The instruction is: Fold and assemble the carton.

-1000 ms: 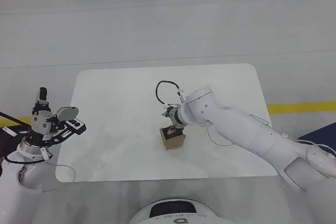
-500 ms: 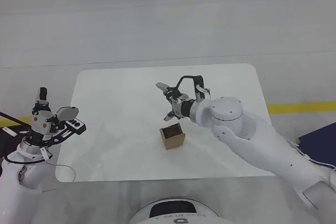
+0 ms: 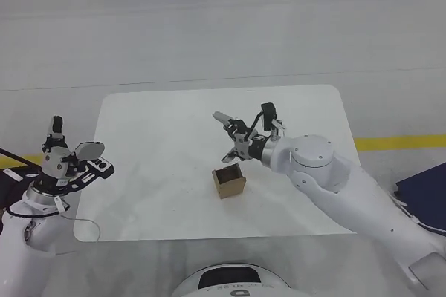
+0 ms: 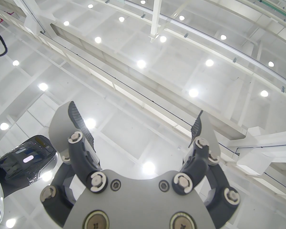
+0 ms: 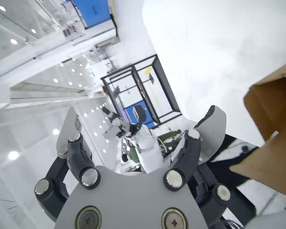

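Cardboard carton [image 3: 229,182], interior shadowed, stands open near the spread right tool [image 3: 224,137].

**Operator:** What sits in front of my right hand?

**Spotter:** Your right hand [image 5: 141,114] has its fingers [image 5: 214,125] spread wide, with nothing between them. The brown carton [image 5: 269,110] stands on the white desk [image 5: 205,36], near one finger, with a gap between the two. You only get part of the carton: one corner and the walls that meet there.

**Operator:** And past the desk?

**Spotter:** Beyond the desk's rounded corner you can see the left hand [image 5: 114,129], well apart from yours, held up off the desk on its white arm. Behind it stands a black-framed enclosure [image 5: 143,89] with blue panels, under rows of round ceiling lights [image 5: 13,41].
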